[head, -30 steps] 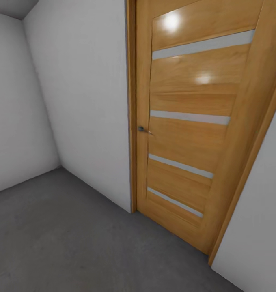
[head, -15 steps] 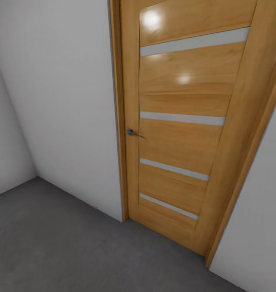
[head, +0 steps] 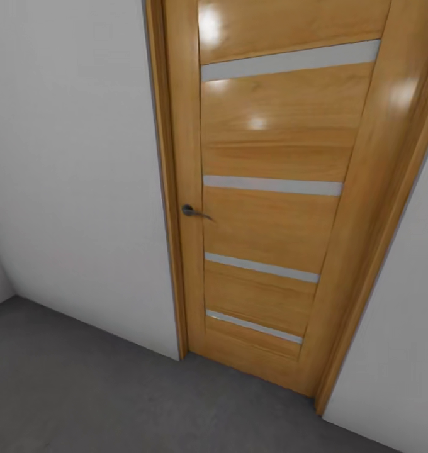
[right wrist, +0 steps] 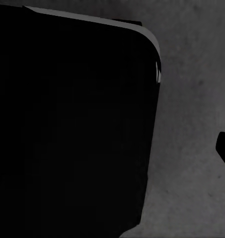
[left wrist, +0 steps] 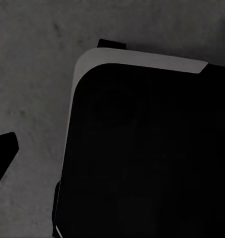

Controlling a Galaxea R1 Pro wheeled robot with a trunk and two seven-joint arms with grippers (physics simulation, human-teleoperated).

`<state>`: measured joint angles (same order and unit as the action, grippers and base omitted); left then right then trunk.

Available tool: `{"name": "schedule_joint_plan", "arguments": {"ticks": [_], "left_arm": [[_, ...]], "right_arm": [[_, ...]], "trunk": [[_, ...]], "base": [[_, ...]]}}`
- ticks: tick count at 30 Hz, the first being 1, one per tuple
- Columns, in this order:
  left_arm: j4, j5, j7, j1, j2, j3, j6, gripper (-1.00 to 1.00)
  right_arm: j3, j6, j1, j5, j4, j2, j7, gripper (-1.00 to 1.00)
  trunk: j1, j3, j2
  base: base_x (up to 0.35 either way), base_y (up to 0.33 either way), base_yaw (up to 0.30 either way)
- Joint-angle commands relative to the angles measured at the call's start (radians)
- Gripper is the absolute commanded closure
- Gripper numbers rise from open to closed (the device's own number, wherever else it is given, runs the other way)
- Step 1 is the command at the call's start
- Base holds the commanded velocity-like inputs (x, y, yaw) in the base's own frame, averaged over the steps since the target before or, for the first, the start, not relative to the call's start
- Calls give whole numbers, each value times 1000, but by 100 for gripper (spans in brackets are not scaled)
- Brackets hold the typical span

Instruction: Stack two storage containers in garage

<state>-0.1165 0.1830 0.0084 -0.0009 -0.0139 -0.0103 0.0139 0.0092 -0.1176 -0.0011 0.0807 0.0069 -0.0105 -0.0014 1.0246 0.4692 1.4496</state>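
Since the earlier frames the whole head view has swung, so the camera has turned rather than anything in the room: the wooden door [head: 270, 207] now sits nearer the picture's middle and the corner of the white walls [head: 75, 163] has slid almost off the left edge. The door is shut, honey-coloured, with four pale horizontal strips and a small dark lever handle [head: 192, 211] on its left stile. Below it runs the floor [head: 94, 390] — dark grey, matte concrete, as in the garage. Neither orange-red container appears in these pictures, so where they lie cannot be told. Each wrist view looks down on the same rough grey concrete, with a large black rounded body [left wrist: 142, 158] of the robot's own filling much of it. A dark tip [left wrist: 2, 151] pokes in at the edge of the left wrist view, another [right wrist: 224, 148] in the right — too little to tell how far either set of jaws is open.
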Motion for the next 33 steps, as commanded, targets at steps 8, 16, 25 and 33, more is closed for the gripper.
{"name": "schedule_joint_plan", "arguments": {"ticks": [8,16,25,33], "left_arm": [[-1,6,1,1,0,0,1,-100],[-1,6,1,0,0,0,3,-100],[-2,6,2,0,0,0,3,-100],[-2,5,2,0,0,0,3,-100]], "right_arm": [[0,-4,0,8,1,0,0,-100],[-1,-4,0,8,1,0,0,-100],[-1,-4,0,8,1,0,0,-100],[-1,-4,0,8,1,0,0,-100]], "trunk": [[0,1,0],[0,1,0],[0,1,0],[0,1,0]], "base": [[225,284,-285],[225,284,-285],[224,265,-285],[143,94,-285]]}}
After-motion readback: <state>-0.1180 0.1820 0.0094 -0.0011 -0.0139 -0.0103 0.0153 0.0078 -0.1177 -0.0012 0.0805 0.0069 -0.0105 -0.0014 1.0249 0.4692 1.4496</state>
